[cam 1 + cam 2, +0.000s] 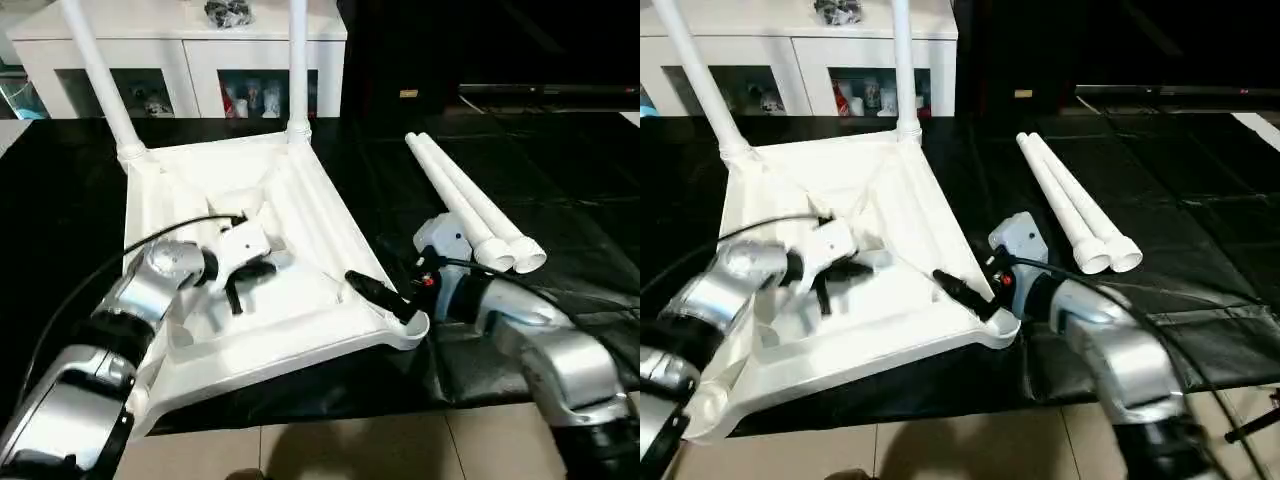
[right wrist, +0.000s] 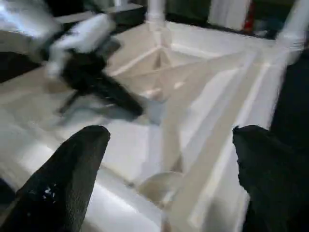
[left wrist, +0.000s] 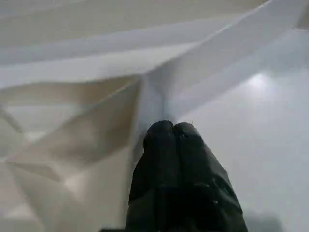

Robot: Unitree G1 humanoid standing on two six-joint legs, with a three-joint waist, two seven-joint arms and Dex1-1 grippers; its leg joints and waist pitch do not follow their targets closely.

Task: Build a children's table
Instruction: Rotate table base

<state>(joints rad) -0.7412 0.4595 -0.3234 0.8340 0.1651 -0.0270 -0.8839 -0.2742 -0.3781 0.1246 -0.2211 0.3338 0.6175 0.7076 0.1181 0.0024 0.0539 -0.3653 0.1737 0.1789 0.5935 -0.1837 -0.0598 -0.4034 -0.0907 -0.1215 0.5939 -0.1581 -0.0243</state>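
Two legs (image 1: 100, 70) are socketed upright in the far corners of the upturned tabletop (image 1: 320, 225), laid on black sheeting (image 1: 560, 180). Two loose legs (image 1: 470, 205) lie beside it. The left tool (image 1: 238, 285) is closed over the ribs; the right tool (image 1: 385, 298) is spread wide at the near corner.

Floor: you have pale tiles (image 1: 350, 440) along the near edge, with thin grout lines between them.
Mat: a black sheet (image 1: 560, 170) covers the floor ahead of you, wrinkled and glossy on your right side.
Cabinet: a white cabinet (image 1: 200, 60) with glass doors stands at the far end; you can see small items (image 1: 255, 98) behind the glass, too small to tell.
Cabinet top: a dark object (image 1: 228, 12) sits there.
Far right: your background is dark.
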